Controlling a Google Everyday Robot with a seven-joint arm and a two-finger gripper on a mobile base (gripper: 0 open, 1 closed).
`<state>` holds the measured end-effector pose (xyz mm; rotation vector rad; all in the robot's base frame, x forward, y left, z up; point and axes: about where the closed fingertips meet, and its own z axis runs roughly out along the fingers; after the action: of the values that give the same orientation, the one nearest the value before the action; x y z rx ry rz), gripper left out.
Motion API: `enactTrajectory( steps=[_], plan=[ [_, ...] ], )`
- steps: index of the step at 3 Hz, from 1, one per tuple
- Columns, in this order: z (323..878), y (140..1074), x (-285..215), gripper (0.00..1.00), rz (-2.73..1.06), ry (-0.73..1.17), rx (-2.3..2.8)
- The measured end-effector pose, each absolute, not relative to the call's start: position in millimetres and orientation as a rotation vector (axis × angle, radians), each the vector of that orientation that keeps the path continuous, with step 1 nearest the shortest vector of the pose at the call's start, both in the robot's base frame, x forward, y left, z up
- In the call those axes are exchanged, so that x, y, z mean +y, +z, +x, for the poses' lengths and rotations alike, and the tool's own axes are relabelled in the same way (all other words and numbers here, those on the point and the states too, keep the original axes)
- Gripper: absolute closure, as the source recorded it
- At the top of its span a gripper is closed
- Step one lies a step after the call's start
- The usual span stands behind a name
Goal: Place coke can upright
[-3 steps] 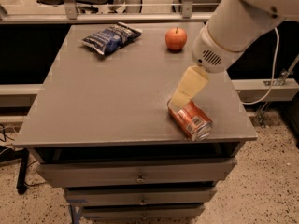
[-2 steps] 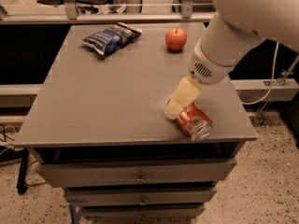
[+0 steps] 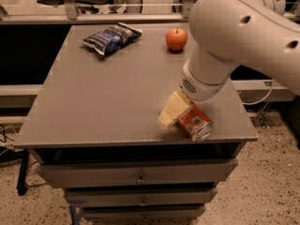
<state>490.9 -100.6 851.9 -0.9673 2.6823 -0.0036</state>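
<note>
currently, coke can (image 3: 194, 122) on its side near table (image 3: 103, 93) front edge, gripper (image 3: 169, 112) right against it, cannot tell its opening

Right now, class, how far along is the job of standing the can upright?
Done: nothing yet; the can lies on its side near the table's front right corner. In hand: the claw is down at the can's left end. Left: standing it upright.
</note>
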Motion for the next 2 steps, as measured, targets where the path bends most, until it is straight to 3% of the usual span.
enactTrajectory(
  steps=[1,2],
  plan=[
    [489.0,845.1,-92.2,0.12,-0.917,-0.018,2.708],
    [488.0,841.1,-86.4,0.35,-0.891,-0.027,2.718]
  ],
)
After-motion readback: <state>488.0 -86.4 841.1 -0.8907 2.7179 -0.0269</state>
